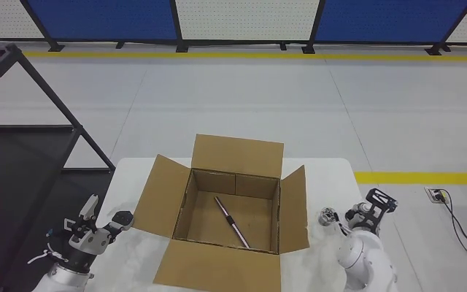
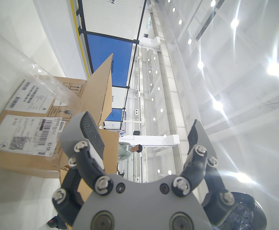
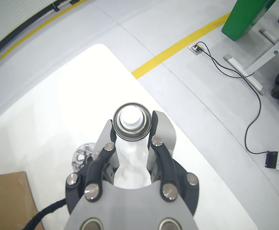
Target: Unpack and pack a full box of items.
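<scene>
An open cardboard box (image 1: 237, 155) stands in the middle of the white table (image 1: 321, 175), all flaps spread out. A slim dark rod (image 1: 232, 222) lies slanted on its floor. Right of the box, my right gripper (image 1: 334, 220) is shut on an upright spray can (image 3: 131, 123) with a metal rim and white nozzle, close to the table's right edge. A small round metal gear-like part (image 3: 84, 155) lies on the table beside it. My left gripper (image 2: 141, 119) stands open and empty left of the box (image 2: 28, 135), angled upward, near the labelled side.
A black metal rack (image 1: 44, 146) stands left of the table. On the floor to the right are a yellow line (image 1: 408, 177), a floor socket with cable (image 1: 436, 195) and a green stand (image 3: 244, 17). A clear plastic sheet (image 2: 26, 65) shows near the left gripper.
</scene>
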Tool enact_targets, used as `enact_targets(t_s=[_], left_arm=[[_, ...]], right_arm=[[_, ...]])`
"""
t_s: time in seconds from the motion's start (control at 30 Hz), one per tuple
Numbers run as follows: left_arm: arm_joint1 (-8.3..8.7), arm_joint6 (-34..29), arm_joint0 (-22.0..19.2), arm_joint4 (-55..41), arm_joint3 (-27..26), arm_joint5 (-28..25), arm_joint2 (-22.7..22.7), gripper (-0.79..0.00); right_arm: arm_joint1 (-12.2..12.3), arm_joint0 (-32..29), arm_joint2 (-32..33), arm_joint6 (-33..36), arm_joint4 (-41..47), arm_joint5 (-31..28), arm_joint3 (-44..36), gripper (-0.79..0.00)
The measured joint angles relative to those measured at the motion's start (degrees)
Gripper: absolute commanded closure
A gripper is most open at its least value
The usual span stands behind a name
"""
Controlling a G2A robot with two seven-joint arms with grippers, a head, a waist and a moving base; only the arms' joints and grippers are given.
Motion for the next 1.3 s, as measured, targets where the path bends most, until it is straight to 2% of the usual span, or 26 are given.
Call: enact_targets(t_s=[0.1,0.27,0.4,0.57,0.73,1.0,1.2,1.3], left_arm=[[0.00,0.00,0.00,0.00,0.00,0.00,0.00,-0.785],[0.00,0.00,0.00,0.00,0.00,0.00,0.00,-0.785],[0.00,0.00,0.00,0.00,0.00,0.00,0.00,-0.785],[0.00,0.00,0.00,0.00,0.00,0.00,0.00,-0.785],[0.00,0.00,0.00,0.00,0.00,0.00,0.00,-0.785],[0.00,0.00,0.00,0.00,0.00,0.00,0.00,-0.785],[0.00,0.00,0.00,0.00,0.00,0.00,0.00,-0.785],[0.00,0.00,0.00,0.00,0.00,0.00,0.00,-0.785]], right_arm=[[-0.20,-2.47,-0.93,-1.99,3.27,-0.34,-6.82,0.000],[-0.39,-8.10,-4.73,-4.75,7.82,-4.70,-20.27,0.000],[-0.40,-10.56,-9.50,-5.71,7.03,-7.21,-27.38,0.000],[-0.37,-11.22,-16.44,-5.19,3.88,-9.14,-32.45,0.000],[-0.35,-10.45,-20.98,-4.28,0.33,-9.00,-33.20,0.000],[-0.09,-9.63,-25.62,1.07,2.20,-14.89,-32.26,0.000],[-0.78,-5.04,-33.96,0.59,-0.56,-12.37,-25.77,0.000],[-1.27,-2.04,-36.64,1.42,-2.58,-9.31,-21.68,0.000]])
